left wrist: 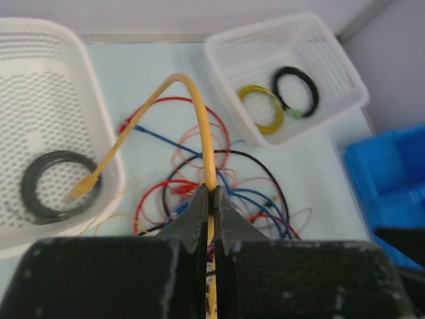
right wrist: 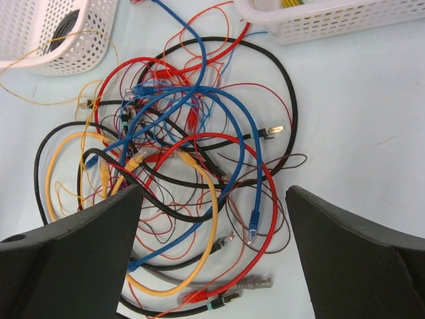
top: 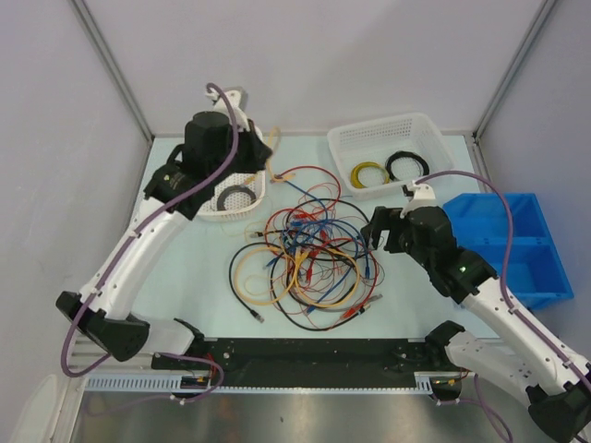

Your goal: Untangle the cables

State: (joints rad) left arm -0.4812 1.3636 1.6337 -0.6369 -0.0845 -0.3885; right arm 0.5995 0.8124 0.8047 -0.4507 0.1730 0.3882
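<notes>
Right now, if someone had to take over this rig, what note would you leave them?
Left gripper: shut on a yellow-orange cable, whose plug end hangs over the left basket. That basket holds one grey coil.
Right gripper: open, hovering over the tangle, holding nothing.
Done: a yellow coil and a black coil lie in the right basket.
Left: probably settle the held cable into a basket, then separate the red, blue, black and yellow cables knotted mid-table.

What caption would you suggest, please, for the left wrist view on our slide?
Left gripper shut on a yellow cable arching over a white basket holding a coiled grey cable.
</notes>
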